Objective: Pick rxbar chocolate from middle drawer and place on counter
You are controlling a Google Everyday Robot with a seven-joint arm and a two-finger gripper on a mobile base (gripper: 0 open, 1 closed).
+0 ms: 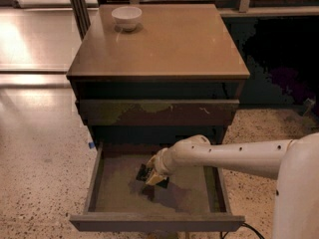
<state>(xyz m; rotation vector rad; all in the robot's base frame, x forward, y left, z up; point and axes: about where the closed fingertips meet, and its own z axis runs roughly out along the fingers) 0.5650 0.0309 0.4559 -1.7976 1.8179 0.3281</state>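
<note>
The middle drawer is pulled out at the bottom of the dark cabinet. My gripper reaches down into it from the right on the white arm. It is shut on the rxbar chocolate, a small black bar whose ends stick out on either side of the fingers. The bar hangs just above the drawer's grey bottom, with its shadow below it. The tan counter on top of the cabinet lies further back.
A white bowl stands at the counter's back left corner. A closed drawer front with worn patches sits above the open drawer. Speckled floor surrounds the cabinet, and my arm's white body fills the lower right.
</note>
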